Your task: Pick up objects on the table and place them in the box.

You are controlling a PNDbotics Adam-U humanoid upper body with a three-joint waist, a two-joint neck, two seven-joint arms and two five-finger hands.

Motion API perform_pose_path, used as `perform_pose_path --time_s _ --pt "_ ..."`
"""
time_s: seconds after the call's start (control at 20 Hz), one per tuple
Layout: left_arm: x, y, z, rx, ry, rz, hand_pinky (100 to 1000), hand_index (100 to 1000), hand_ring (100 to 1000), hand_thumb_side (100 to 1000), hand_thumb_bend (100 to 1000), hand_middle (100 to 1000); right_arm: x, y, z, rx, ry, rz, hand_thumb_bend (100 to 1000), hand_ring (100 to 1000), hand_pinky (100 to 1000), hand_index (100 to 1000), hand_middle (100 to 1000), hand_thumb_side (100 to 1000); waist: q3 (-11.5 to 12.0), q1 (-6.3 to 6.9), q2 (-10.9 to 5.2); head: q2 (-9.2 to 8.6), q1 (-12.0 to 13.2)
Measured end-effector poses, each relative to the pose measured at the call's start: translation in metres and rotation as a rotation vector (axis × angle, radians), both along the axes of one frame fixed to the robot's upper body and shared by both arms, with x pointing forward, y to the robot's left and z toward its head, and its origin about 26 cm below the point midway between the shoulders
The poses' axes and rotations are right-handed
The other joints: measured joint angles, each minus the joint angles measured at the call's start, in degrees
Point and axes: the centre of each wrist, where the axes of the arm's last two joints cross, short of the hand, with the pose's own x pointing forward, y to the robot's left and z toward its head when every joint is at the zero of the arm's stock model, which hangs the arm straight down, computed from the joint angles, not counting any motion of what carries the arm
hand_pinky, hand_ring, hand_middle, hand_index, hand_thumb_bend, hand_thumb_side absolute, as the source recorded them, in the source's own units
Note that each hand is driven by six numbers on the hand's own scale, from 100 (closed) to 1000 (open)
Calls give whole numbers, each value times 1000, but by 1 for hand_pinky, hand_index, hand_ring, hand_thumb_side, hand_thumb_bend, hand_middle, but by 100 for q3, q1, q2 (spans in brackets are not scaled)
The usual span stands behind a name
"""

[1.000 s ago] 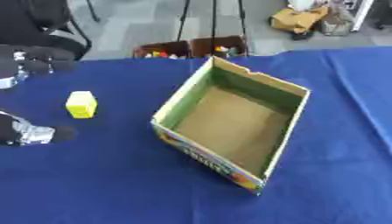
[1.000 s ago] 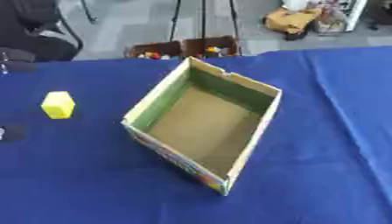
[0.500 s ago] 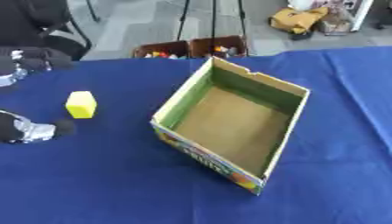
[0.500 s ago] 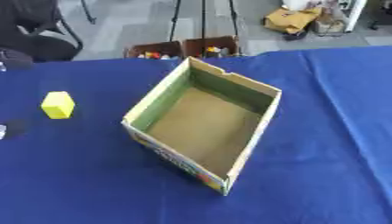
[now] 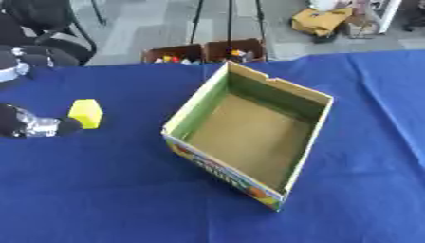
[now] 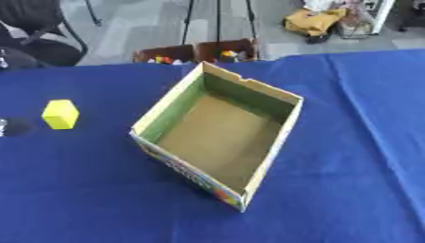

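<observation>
**Yellow block just beside left robot hand**

Yellow block sits on the blue counter, just right of the left robot hand; finger state: open. Open cardboard box lies right of the block, well apart, inside bare. Nothing between hand and block.

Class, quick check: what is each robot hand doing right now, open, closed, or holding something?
Left hand: at the left edge beside the yellow block, not holding it; it is open.
Right hand: not in view.
</observation>
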Motion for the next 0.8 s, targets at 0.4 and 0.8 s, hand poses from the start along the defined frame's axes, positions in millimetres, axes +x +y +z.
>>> perform_pose_path --time_s 0.4,0.8 --pt "30 16 -5 -14 89 40 818 1000 943 805 540 969 0 1 -1 8 7 5 100 770 736 828 721 727 -115 0 0 49 111" --pt "45 24 -13 27 159 45 829 1000 955 789 505 986 0 1 -1 18 10 11 100 769 736 827 717 724 -165 0 0 420 370"
